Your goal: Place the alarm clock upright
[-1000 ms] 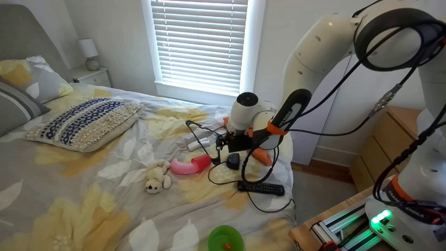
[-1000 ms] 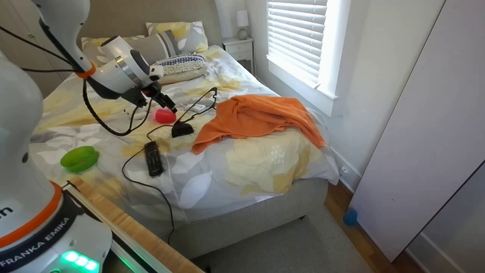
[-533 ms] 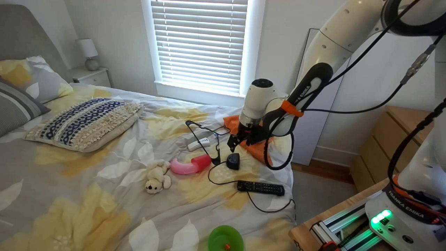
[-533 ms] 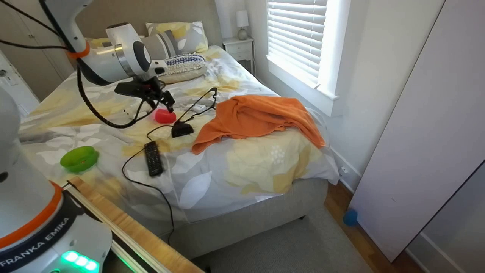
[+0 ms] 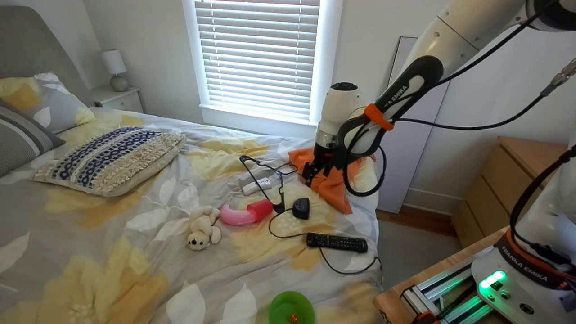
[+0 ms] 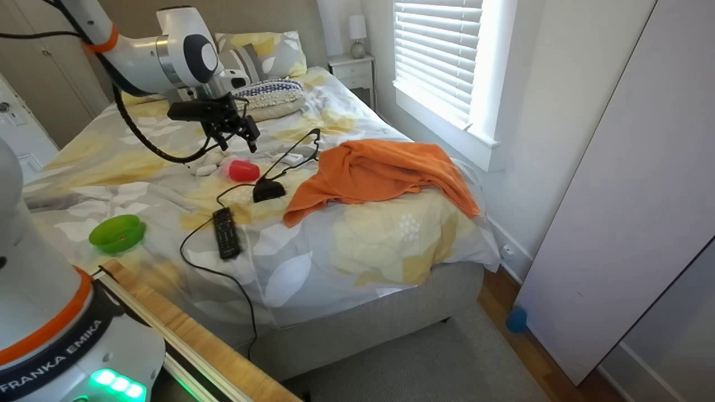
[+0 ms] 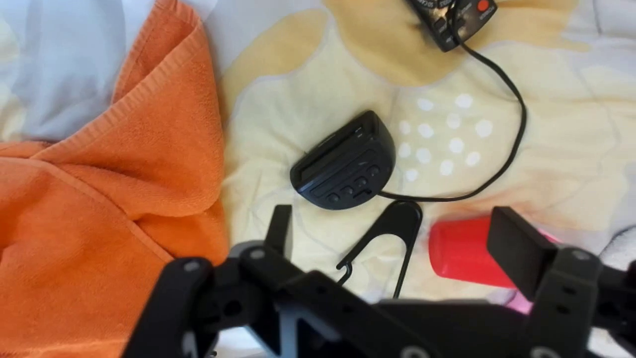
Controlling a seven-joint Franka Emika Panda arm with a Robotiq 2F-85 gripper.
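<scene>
The alarm clock is a small black half-round block on the bed. It shows in both exterior views (image 5: 301, 208) (image 6: 268, 191) and above the jaws in the wrist view (image 7: 343, 161). There its row of small buttons faces the camera, and a black cable leaves its rounded side. My gripper (image 5: 309, 173) is above the bed near the orange cloth, higher than the clock and apart from it. It also shows in an exterior view (image 6: 240, 144). In the wrist view the jaws (image 7: 392, 233) are wide apart with nothing held between them.
A black hanger (image 7: 397, 219) lies by the clock, next to a red and pink toy (image 7: 462, 248). An orange cloth (image 7: 149, 174) lies on the other side. A remote (image 5: 336, 242), white plush toy (image 5: 202, 228), white power strip (image 5: 256, 186) and green bowl (image 5: 291, 310) are also on the bed.
My gripper has risen away from the bed and turned from a strong tilt to point more downward. The clock and the other things on the bed have not moved.
</scene>
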